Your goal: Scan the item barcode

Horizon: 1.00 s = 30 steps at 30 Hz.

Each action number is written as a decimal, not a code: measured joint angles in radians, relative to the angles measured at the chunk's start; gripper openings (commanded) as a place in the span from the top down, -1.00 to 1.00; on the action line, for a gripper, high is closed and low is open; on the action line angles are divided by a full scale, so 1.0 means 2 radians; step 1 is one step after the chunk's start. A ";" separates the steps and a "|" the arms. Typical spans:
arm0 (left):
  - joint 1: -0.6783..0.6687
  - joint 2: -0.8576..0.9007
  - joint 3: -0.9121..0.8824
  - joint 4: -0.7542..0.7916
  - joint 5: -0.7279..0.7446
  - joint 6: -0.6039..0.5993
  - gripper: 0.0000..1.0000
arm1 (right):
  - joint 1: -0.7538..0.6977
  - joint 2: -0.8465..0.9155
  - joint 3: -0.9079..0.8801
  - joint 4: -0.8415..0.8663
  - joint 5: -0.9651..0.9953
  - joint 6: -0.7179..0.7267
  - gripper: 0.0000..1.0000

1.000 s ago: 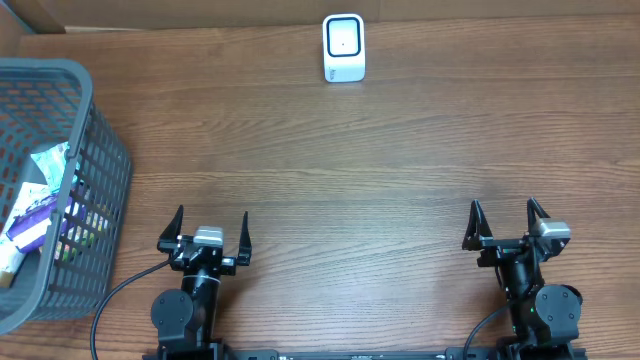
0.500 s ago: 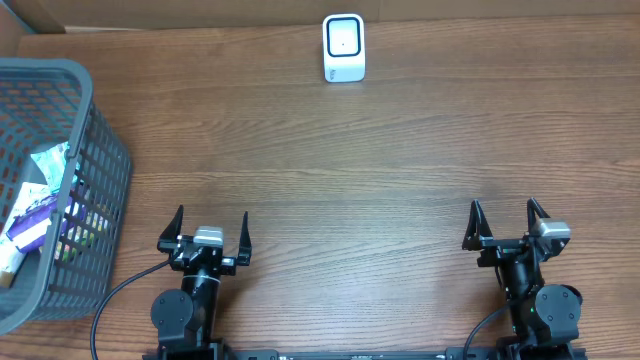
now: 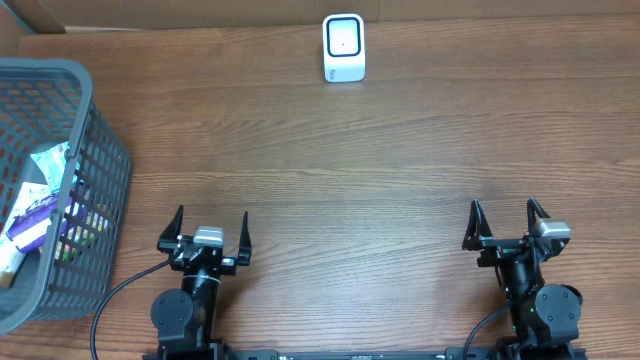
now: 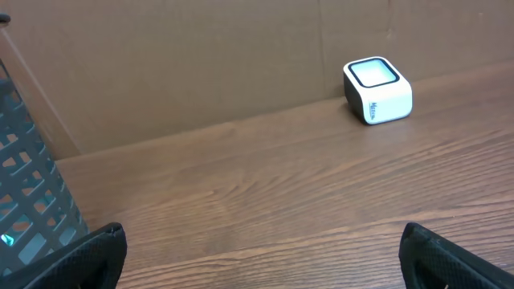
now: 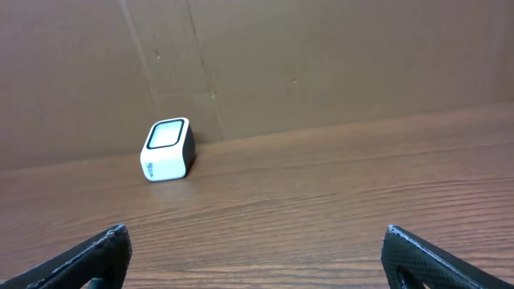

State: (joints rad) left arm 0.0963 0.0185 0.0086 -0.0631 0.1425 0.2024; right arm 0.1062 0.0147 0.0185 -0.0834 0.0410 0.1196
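A white barcode scanner (image 3: 343, 47) with a dark top window stands at the far middle of the wooden table; it also shows in the left wrist view (image 4: 377, 91) and the right wrist view (image 5: 168, 149). Packaged items (image 3: 35, 205) lie inside a grey basket (image 3: 90, 130) at the left; no single item stands out. My left gripper (image 3: 208, 222) rests open near the front edge, left of centre, with nothing between its fingers (image 4: 92, 257). At the front right my right gripper (image 3: 509, 218) is open too and holds nothing, with its fingers (image 5: 438, 257) wide apart.
A brown cardboard wall (image 4: 201, 64) runs along the table's far edge behind the scanner. The basket's grey mesh side (image 4: 28, 201) rises at the left of the left wrist view. Bare wood (image 3: 350, 180) lies between the grippers and the scanner.
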 measured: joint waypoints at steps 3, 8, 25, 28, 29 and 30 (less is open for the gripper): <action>0.000 0.000 0.000 0.000 0.000 0.000 -0.99 | 0.000 0.000 0.000 0.000 0.000 0.000 -1.00; 0.000 0.000 0.000 0.000 0.000 0.000 -0.99 | 0.000 0.000 0.000 0.000 0.000 0.000 -1.00; 0.000 0.000 0.000 0.000 -0.002 0.000 -0.99 | 0.000 0.000 0.000 0.000 0.000 0.000 -1.00; 0.000 0.000 0.000 0.000 -0.004 0.000 -0.99 | 0.000 0.000 0.000 0.000 0.000 0.000 -1.00; 0.000 0.000 0.000 0.000 -0.006 0.000 -0.99 | 0.000 0.000 0.000 0.000 0.000 0.000 -1.00; 0.000 0.000 0.000 0.000 -0.006 0.000 -0.99 | 0.000 0.000 0.000 0.000 0.000 0.000 -1.00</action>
State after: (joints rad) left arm 0.0963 0.0185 0.0086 -0.0639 0.1307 0.2024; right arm 0.1062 0.0147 0.0185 -0.0830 0.0410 0.1196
